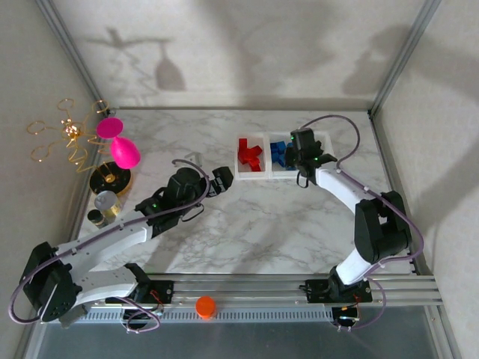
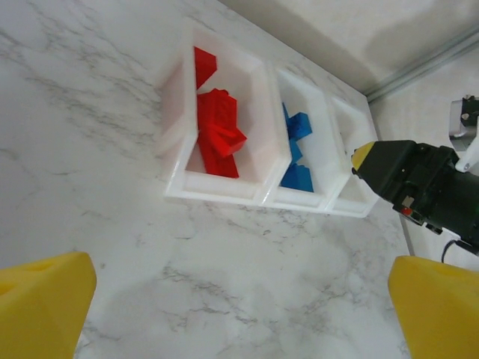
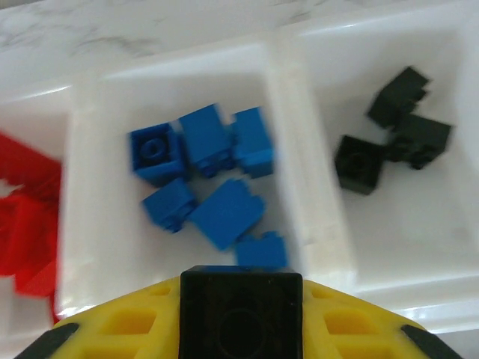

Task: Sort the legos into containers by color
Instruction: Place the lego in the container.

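REMOTE SORT, FINAL STRETCH: Low centre of its wrist view, my right gripper pinches 1 black brick above the blue legos in the containers. 3 black bricks wait upper right, and the red legos sit sorted. My left gripper hangs wide and empty. I judge the sort nearly done, with this brick to go frame-right.

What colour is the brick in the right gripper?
Black. The brick shows best in the right wrist view.
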Controlling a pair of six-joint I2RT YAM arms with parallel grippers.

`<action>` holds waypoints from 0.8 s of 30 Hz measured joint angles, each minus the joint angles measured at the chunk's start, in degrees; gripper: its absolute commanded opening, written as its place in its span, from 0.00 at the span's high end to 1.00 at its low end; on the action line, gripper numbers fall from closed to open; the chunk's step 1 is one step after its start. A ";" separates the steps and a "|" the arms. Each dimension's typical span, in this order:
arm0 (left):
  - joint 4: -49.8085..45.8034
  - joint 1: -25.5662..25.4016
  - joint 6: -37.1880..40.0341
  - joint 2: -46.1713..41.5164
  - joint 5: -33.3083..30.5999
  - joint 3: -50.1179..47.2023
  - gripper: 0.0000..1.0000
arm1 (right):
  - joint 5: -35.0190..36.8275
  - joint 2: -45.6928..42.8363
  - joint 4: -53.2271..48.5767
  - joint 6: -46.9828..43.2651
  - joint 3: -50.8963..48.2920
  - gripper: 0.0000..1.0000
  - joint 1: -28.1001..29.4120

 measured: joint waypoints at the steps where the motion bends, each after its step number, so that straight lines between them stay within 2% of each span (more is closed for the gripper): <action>1: 0.39 0.00 0.20 0.79 0.46 0.50 0.01 | 0.15 0.55 0.04 -0.02 0.17 0.75 -1.51; 6: 2.84 -0.15 0.87 3.67 2.12 2.03 0.00 | -0.09 6.64 0.44 -0.09 3.61 0.76 -8.07; 11: 3.78 -0.35 1.27 5.46 2.62 2.73 0.00 | -0.55 13.35 0.59 -0.72 8.37 0.67 -11.82; 16: 4.00 -0.42 1.68 6.58 2.80 3.54 0.00 | -0.55 16.70 0.37 -1.92 12.17 0.43 -12.50; 20: 4.04 -0.42 1.90 6.93 2.80 4.39 0.01 | -0.59 16.65 -0.02 -2.43 12.98 0.34 -12.50; 24: 4.07 -0.42 2.10 6.93 2.86 4.92 0.00 | -1.03 16.04 -0.31 -2.51 12.83 0.30 -12.33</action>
